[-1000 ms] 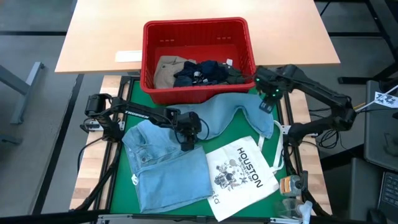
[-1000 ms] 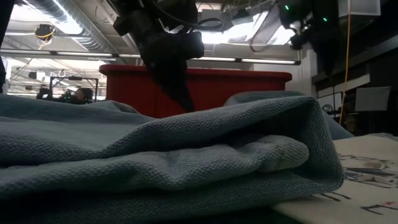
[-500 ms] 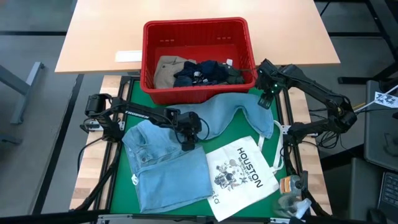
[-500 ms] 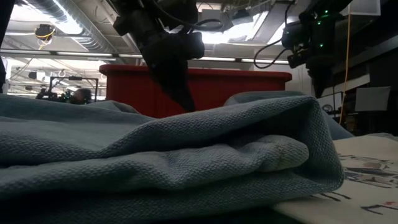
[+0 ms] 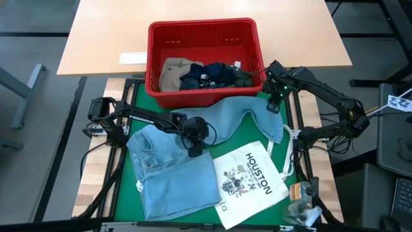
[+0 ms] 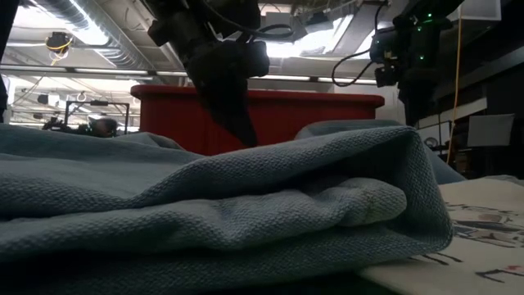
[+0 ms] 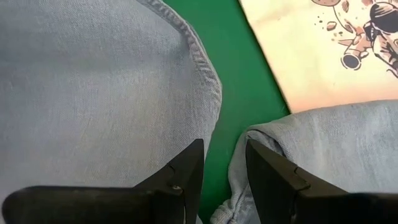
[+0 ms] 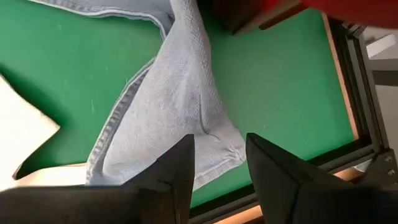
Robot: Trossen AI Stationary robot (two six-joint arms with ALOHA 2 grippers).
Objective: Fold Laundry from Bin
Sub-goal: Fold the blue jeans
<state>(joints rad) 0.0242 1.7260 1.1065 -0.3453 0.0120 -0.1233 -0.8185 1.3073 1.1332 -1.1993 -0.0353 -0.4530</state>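
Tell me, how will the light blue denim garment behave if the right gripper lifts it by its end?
The light blue denim garment lies creased and bent across the green mat, so it would probably droop rather than hold its shape. Its woven surface looks grippy, unlikely to slip. The far part would likely drag toward the white tote bag.

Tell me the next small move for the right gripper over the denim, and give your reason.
Probably lower the right gripper straight down onto the far end of the light blue denim and close. Its fingers stand apart above that cloth with nothing between them, so nothing is held yet. The left gripper already sits low at the denim's middle, fingers apart over a fold.
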